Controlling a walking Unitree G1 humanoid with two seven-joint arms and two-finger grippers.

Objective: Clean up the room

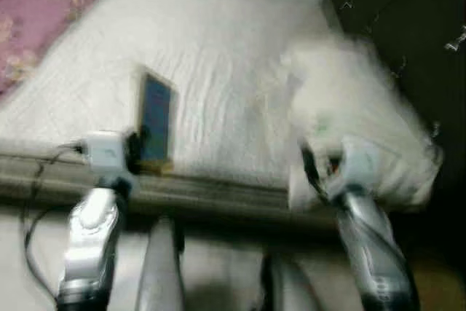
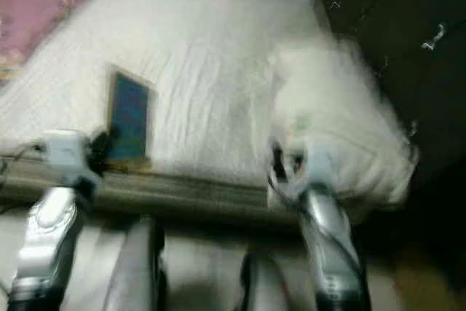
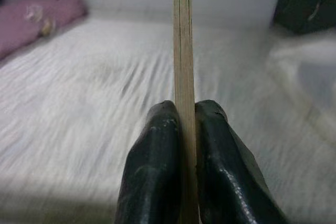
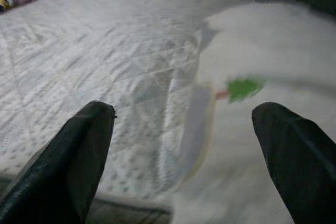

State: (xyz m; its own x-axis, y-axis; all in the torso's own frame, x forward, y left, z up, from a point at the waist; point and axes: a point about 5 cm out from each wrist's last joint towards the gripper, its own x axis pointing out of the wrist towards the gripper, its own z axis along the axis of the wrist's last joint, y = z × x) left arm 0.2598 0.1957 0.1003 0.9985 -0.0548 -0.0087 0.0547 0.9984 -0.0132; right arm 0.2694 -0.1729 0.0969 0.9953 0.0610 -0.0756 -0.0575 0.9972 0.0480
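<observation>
A thin blue-covered book (image 1: 156, 117) with a tan edge (image 3: 182, 51) stands upright over the near edge of the white bed (image 1: 211, 56). My left gripper (image 3: 182, 129) is shut on its lower edge, both black fingers (image 3: 152, 166) pressed against the sides. A fluffy white pillow (image 1: 357, 114) lies at the bed's right side, with a small green spot (image 4: 244, 87) on it. My right gripper (image 4: 184, 129) hangs open just before the pillow's near end, nothing between its fingers (image 4: 79, 150).
A pink pillow (image 1: 44, 5) lies at the bed's far left. A dark curtain or wall (image 1: 415, 27) rises right of the bed. The bed's grey frame edge (image 1: 211, 194) runs across in front of me. A black cable (image 1: 33, 202) hangs by my left arm.
</observation>
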